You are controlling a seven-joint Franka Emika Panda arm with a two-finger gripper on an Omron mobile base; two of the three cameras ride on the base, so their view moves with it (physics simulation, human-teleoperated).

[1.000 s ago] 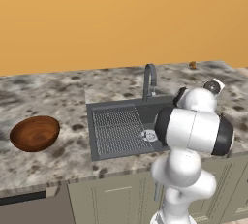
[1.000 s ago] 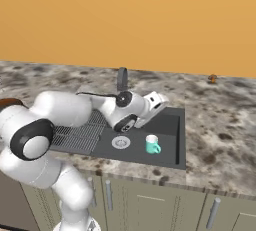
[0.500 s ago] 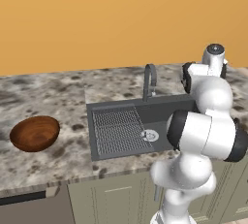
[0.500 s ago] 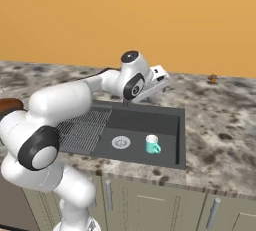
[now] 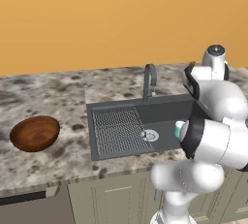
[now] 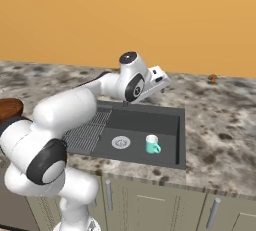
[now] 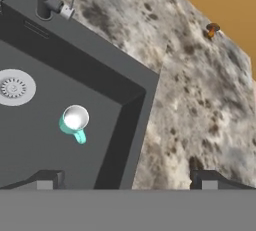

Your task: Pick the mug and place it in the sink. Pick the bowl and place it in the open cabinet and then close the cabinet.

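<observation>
Gripper [image 7: 126,181] hangs with jaws spread wide and nothing between them, above the sink [image 7: 135,100]. To its left in the hand view, a teal mug [image 7: 74,122] stands upright on the basin floor. Wooden bowl [image 5: 35,133] sits on the counter [image 5: 53,92], well apart.

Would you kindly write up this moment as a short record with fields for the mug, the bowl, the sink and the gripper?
mug: teal mug upright on the basin floor of the sink, right of the drain, touched by nothing
bowl: wooden bowl on the counter, left of the sink, not yet moved
sink: dark basin with ribbed section on its left and faucet behind
gripper: gripper open and empty, raised above the sink's right edge
task stage: mug not yet grasped; bowl step not begun
</observation>
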